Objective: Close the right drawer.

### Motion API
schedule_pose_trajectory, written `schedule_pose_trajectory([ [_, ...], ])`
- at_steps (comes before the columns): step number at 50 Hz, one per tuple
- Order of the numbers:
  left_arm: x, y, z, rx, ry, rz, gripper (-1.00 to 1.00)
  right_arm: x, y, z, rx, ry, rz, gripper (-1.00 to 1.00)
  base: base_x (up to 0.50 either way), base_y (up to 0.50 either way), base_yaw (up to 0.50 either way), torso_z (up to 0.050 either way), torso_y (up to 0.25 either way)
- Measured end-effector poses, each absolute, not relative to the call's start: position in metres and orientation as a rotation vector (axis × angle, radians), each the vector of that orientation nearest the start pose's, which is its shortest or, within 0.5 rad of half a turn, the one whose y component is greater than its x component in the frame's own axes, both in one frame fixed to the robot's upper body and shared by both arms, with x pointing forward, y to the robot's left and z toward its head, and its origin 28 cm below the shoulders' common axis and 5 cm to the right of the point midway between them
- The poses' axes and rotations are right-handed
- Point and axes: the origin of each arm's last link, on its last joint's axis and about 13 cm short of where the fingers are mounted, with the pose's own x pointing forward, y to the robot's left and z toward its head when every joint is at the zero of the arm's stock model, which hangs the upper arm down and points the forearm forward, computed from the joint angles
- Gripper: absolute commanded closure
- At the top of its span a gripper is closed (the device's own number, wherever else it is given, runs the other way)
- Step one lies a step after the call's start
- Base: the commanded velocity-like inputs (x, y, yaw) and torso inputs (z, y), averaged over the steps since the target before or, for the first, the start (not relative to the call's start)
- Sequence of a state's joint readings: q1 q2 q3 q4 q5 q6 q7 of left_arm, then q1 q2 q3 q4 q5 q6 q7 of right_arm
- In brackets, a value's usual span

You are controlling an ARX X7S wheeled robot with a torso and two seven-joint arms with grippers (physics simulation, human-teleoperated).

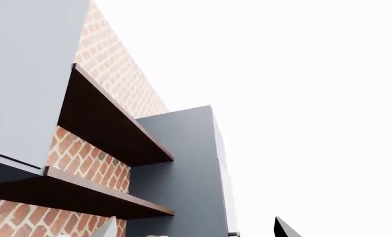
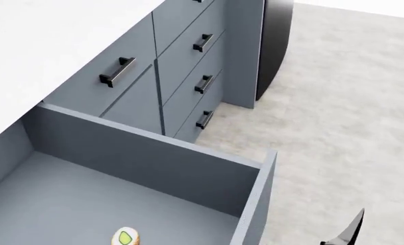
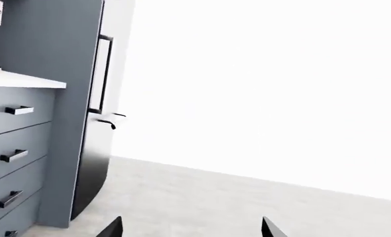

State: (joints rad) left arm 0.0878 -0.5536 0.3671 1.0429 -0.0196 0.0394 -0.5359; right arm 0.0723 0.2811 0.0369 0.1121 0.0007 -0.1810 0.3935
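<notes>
In the head view we look down into the right drawer (image 2: 154,163), which stands pulled far out from under the white table (image 2: 45,35). Its tall blue-grey walls fill the lower left, and its near corner (image 2: 267,158) juts over the pale floor (image 2: 345,102). The floor to the right of that corner lies open. Inside, at the bottom edge of the view, sits a small round item (image 2: 126,237) with a green centre, cut off so that we cannot tell what it is. The drawer's handle is out of view.

Beyond the drawer we see a wide closed drawer with a black handle (image 2: 117,71), then a stack of narrow drawers (image 2: 202,76), then a dark rounded cabinet (image 2: 273,41).

Of our right gripper (image 3: 192,228), only two dark fingertips (image 3: 271,228) show in its wrist view, set well apart with nothing between them. One dark tip also pokes into the head view's lower right, clear of the drawer.

Of our left gripper, one pale grey tip and one dark tip (image 1: 284,228) show, set well apart, so its fingers stand open. Its camera faces a brick wall (image 1: 116,64) with dark wooden shelves (image 1: 110,123).
</notes>
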Motion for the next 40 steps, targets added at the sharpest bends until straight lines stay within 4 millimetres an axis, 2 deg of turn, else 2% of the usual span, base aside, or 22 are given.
schedule_pose_trajectory([
  [7,0.118,0.198,0.188,0.015,-0.877,-0.122,-1.00,0.230,-0.173,0.013,-0.235,-0.129,-0.389,-1.00,0.00,0.00,0.00,0.000,0.000],
  [15,0.117,0.198,0.188,0.015,-0.881,-0.118,-1.00,0.228,-0.162,0.002,-0.247,-0.097,-0.334,-1.00,0.00,0.00,0.00,0.000,0.000],
  [40,0.116,0.198,0.188,0.013,-0.892,-0.109,-1.00,0.221,-0.130,0.009,-0.281,-0.122,-0.168,-1.00,0.00,0.00,0.00,0.000,0.000],
])
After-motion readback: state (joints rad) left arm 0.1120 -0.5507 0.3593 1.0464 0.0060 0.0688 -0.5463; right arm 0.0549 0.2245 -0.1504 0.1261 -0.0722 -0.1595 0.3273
